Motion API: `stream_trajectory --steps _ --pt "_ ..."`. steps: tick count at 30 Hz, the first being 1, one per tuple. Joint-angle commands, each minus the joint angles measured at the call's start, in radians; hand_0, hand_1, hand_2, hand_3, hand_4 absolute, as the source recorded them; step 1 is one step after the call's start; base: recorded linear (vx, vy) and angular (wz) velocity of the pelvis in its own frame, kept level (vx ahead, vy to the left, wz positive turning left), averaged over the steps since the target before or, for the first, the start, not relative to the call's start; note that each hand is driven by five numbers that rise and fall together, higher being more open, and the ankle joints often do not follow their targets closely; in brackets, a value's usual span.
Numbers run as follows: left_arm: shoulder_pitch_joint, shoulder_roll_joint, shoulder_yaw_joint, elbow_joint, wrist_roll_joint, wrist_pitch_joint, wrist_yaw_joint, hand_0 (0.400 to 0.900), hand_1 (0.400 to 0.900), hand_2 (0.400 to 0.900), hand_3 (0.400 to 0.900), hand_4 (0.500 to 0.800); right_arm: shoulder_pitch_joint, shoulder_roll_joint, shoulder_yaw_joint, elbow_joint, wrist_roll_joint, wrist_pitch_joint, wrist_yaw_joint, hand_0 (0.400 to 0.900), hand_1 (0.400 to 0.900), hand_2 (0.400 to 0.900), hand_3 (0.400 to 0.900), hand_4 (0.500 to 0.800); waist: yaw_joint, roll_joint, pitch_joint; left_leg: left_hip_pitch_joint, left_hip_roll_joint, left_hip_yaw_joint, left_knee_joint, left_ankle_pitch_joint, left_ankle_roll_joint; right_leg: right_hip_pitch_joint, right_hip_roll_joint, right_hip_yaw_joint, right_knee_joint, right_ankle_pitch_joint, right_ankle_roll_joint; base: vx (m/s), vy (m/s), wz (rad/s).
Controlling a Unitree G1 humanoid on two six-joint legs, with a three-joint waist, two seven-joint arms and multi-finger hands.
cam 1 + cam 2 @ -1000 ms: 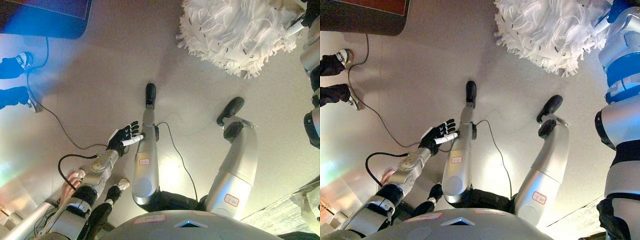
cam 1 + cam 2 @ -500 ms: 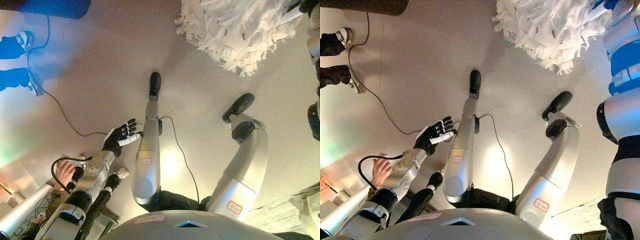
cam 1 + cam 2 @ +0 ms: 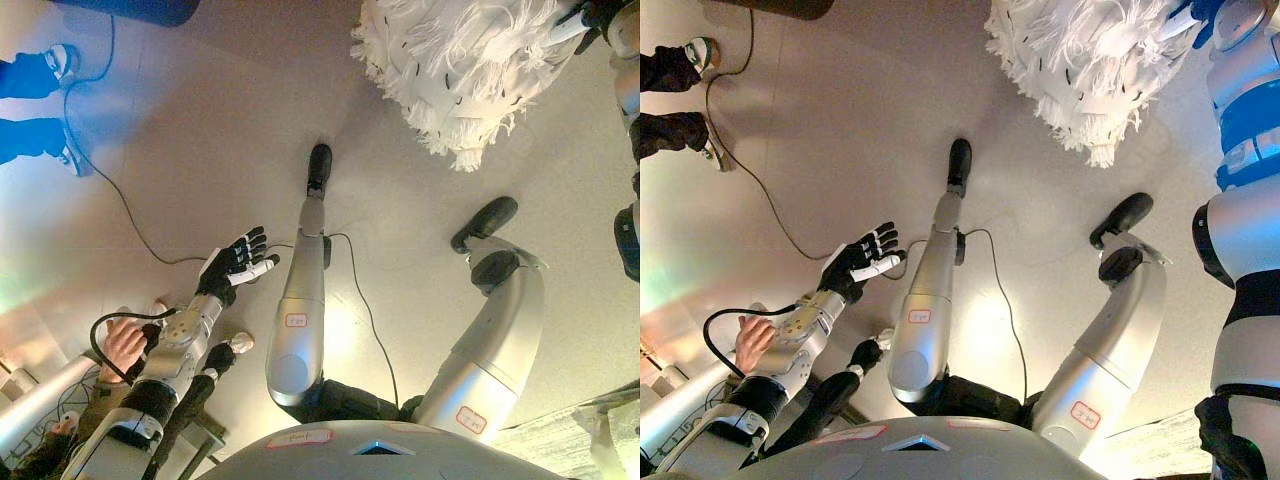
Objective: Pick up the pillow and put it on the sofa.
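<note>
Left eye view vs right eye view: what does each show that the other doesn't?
Left eye only: a wider strip of the dark object at the top left edge. Right eye only: most of the right arm down the right edge, which the left eye cuts to slivers. Both: the fluffy white pillow, the open left hand above the floor, a person's hand by that arm.

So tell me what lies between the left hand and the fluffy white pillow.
In the left eye view, floor, a black cable and a grey robot leg with a black foot separate the open left hand from the fluffy white pillow.

Pale glossy floor [image 3: 210, 130] with a bright glare patch, dark furniture [image 3: 130, 10] at its top-left edge
</note>
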Motion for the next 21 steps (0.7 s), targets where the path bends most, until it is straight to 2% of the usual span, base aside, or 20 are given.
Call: stream_trajectory --steps 1,9,15,21 --pt "0.106 0.056 -0.006 -0.027 -0.035 -0.040 0.026 0.900 0.900 0.900 0.900 0.800 -0.079 -0.079 -0.007 -0.047 -0.006 -0.047 -0.096 0.400 0.400 0.400 0.400 0.500 -0.025 0.062 0.023 0.008 0.061 0.000 0.031 0.026 0.020 0.068 0.000 0.070 -0.063 0.066 0.089 -0.04 0.033 -0.04" --pt "0.089 0.051 -0.003 -0.005 -0.016 -0.023 0.020 0.900 0.900 0.900 0.900 0.800 -0.046 -0.077 -0.008 -0.063 -0.011 -0.064 -0.062 0.400 0.400 0.400 0.400 0.500 -0.039 0.039 0.023 0.055 0.068 0.013 0.046 0.016 0.019 0.152 0.008 0.044 -0.120 0.078 0.084 -0.04 0.033 -0.14" --pt "0.074 0.044 -0.008 0.024 0.003 0.010 0.024 0.900 0.900 0.900 0.900 0.800 -0.010 -0.087 -0.005 -0.100 -0.057 -0.100 -0.002 0.400 0.400 0.400 0.400 0.500 -0.059 0.010 0.023 0.139 0.079 0.029 0.078 -0.006 0.021 0.263 0.015 0.035 -0.164 0.085 0.085 -0.02 0.060 -0.26" --pt "0.054 0.044 -0.001 0.053 0.019 0.065 0.015 0.900 0.900 0.900 0.900 0.800 0.050 -0.105 -0.019 -0.203 -0.088 -0.131 0.052 0.400 0.400 0.400 0.400 0.500 -0.084 -0.027 0.023 0.237 0.098 0.047 0.109 -0.028 0.022 0.372 0.024 0.036 -0.191 0.084 0.090 0.01 0.054 -0.26"
